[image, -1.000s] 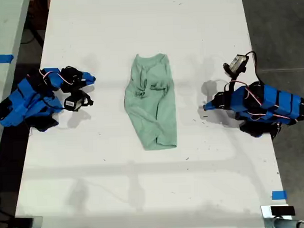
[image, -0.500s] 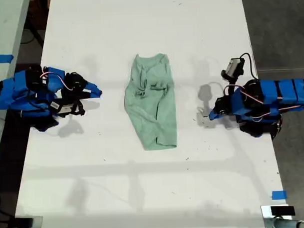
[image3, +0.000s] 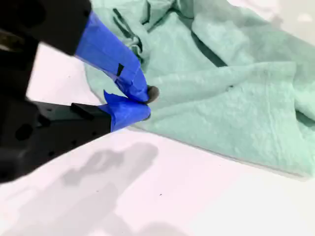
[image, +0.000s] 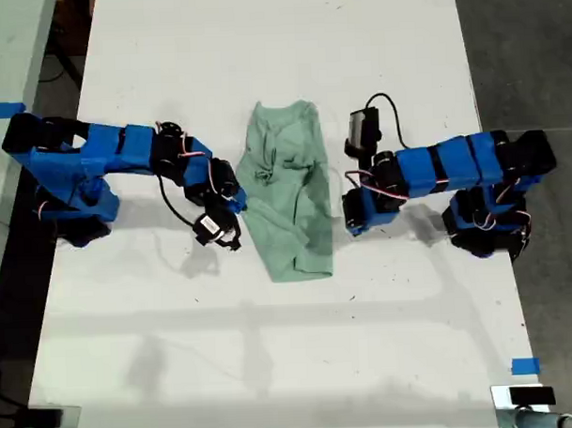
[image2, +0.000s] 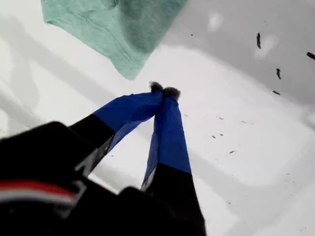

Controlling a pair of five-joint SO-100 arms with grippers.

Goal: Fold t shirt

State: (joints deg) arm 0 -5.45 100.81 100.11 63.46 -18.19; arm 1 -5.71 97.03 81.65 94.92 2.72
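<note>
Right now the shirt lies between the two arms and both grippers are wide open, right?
No. The shirt does lie between the arms, but the grippers are shut: the wrist views show my first gripper and my second gripper with tips together.

Pale mint-green t shirt (image: 287,193); wrinkled, partly bunched; lying lengthwise mid-table.
</note>
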